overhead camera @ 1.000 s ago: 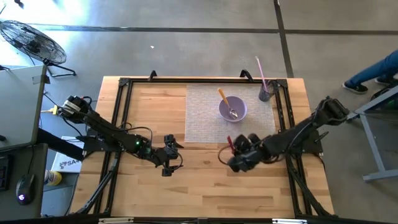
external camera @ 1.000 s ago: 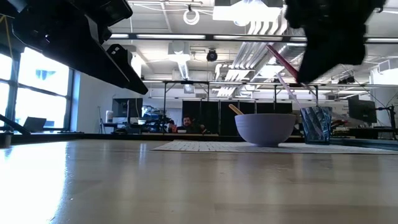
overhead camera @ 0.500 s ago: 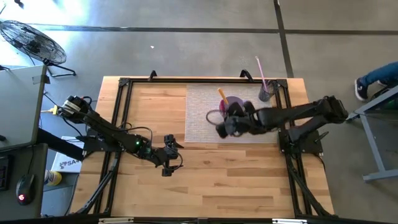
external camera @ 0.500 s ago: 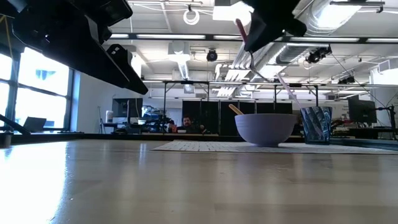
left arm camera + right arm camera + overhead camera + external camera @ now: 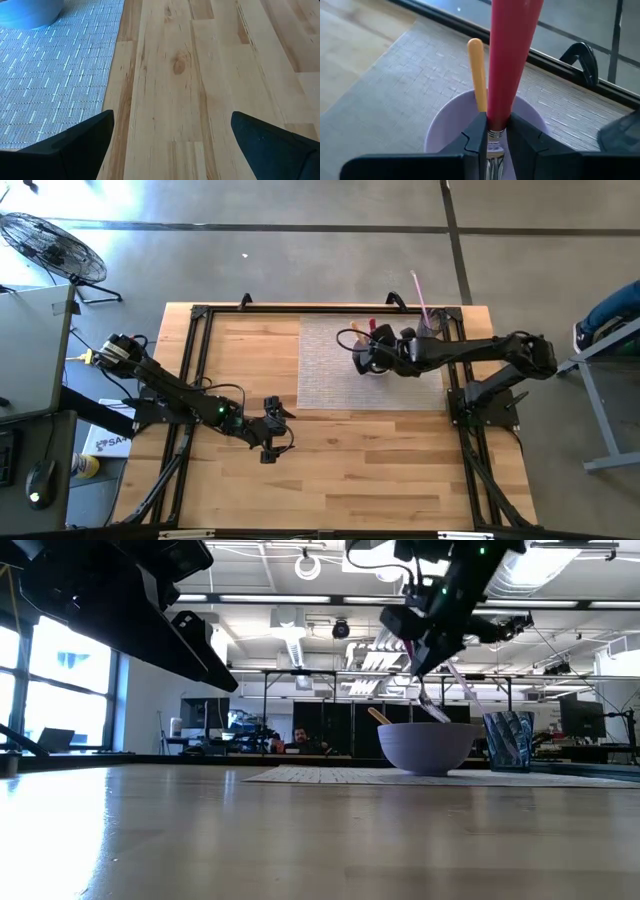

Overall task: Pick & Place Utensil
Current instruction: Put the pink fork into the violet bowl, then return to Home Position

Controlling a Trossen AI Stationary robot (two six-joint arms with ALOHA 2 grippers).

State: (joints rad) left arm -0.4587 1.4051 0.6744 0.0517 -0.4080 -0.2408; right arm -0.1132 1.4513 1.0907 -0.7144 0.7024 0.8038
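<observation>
My right gripper [image 5: 375,352] [image 5: 437,635] hovers over the purple bowl [image 5: 441,131] [image 5: 428,747] on the woven placemat [image 5: 328,375], shut on a red-handled utensil [image 5: 506,55]. A yellow-handled utensil [image 5: 476,70] [image 5: 378,716] leans in the bowl against its rim. From above the bowl is mostly hidden under the gripper. My left gripper [image 5: 271,435] [image 5: 170,145] waits open over bare wood near the table's middle, touching nothing. My right gripper pinches the red utensil between its two fingers at the handle's lower end [image 5: 496,120], just above the metal neck [image 5: 493,152]. The utensil is lifted clear and tilted, handle up, its metal end [image 5: 431,707] hanging just above the bowl's rim.
A glass cup [image 5: 428,331] [image 5: 508,741] with a pink stick [image 5: 418,292] in it stands right of the bowl at the placemat's far right corner. Black frame rails [image 5: 196,350] run along the table's edges. Bare wood lies on the left and near side.
My right gripper has carried the red utensil from the near middle of the table toward the far edge, over the placemat, and now stands above the bowl. The utensil has stayed in the hold, and its metal end now points down at the bowl.
</observation>
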